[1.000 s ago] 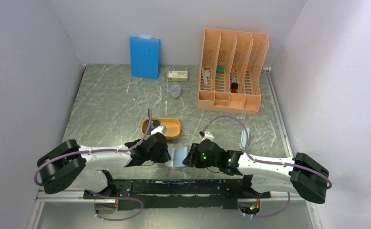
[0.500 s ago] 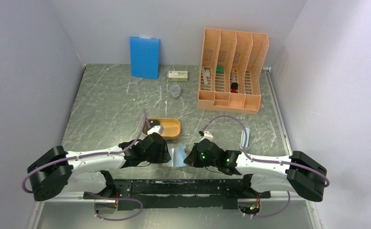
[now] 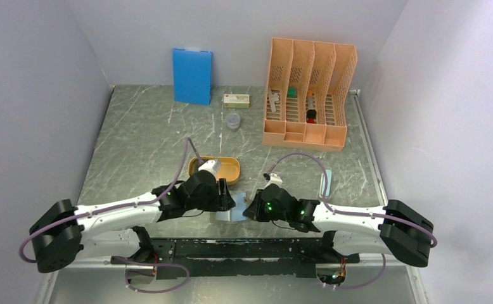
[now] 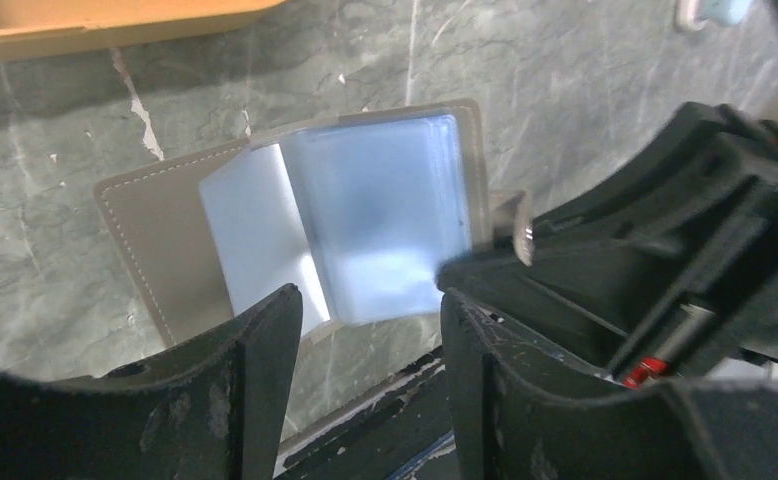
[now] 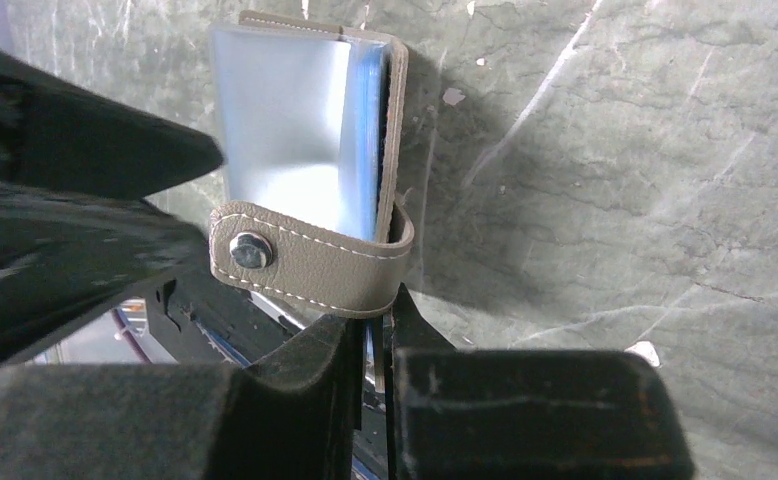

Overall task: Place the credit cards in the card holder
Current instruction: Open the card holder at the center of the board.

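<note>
Eyes on the card holder: it lies open on the table at the 6 o'clock edge, right between the two arms. The taupe cover is spread out, grainy like leather, with pale stitching round its rounded corners. Inside sit the pale blue pockets, slick and glossy, catching the light.

The right gripper comes in from 3 o'clock, jaws pinched nearly together on the cover's edge. They sit just under the closure strap, whose metal snap stud faces up. That looks like an anchoring grip, pinning one flap so the soft wallet cannot fold shut or skate away.

The left gripper hangs over the holder from 9 o'clock, jaws well apart with nothing between them, framing the pocket stack. My read is that it is either spreading the sleeves or lining up on a slot.

No credit cards show in any view, and none is in either gripper, so I judge the loading has not begun.

Moving outward, the shallow orange tray sits at 12 o'clock of the holder, partly hidden by the left arm, so I cannot tell what it holds. Far back at 1 o'clock stands the tall slotted file rack.
</note>
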Controlling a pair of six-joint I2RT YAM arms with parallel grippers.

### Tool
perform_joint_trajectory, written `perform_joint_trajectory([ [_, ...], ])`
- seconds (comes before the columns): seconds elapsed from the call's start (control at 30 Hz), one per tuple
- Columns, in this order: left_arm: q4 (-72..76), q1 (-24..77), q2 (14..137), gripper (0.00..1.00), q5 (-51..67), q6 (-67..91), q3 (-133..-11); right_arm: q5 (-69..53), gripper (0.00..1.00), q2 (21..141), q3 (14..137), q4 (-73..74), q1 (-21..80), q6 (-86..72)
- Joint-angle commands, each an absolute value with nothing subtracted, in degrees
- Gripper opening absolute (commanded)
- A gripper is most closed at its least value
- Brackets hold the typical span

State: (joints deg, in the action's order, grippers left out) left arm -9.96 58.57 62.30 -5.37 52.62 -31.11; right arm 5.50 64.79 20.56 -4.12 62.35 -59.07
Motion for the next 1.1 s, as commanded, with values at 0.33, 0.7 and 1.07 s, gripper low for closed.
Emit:
perform_joint_trajectory([
  [0.33,-2.0,59.0,74.9,0.68,-2.9,50.8,-34.6,4.2,0.15,63.5,19.8,-7.6,62.5,-57.6],
  [0.7,-0.4,59.1,80.0,0.65,-3.6,51.4,-33.3,2.2,0.24,62.9,18.9,-10.0,62.4,-56.8],
  [1.07,-0.8,59.1,83.6,0.26,-5.9,51.5,-31.6,3.7,0.31,59.9,17.7,-8.6,62.5,-57.8],
])
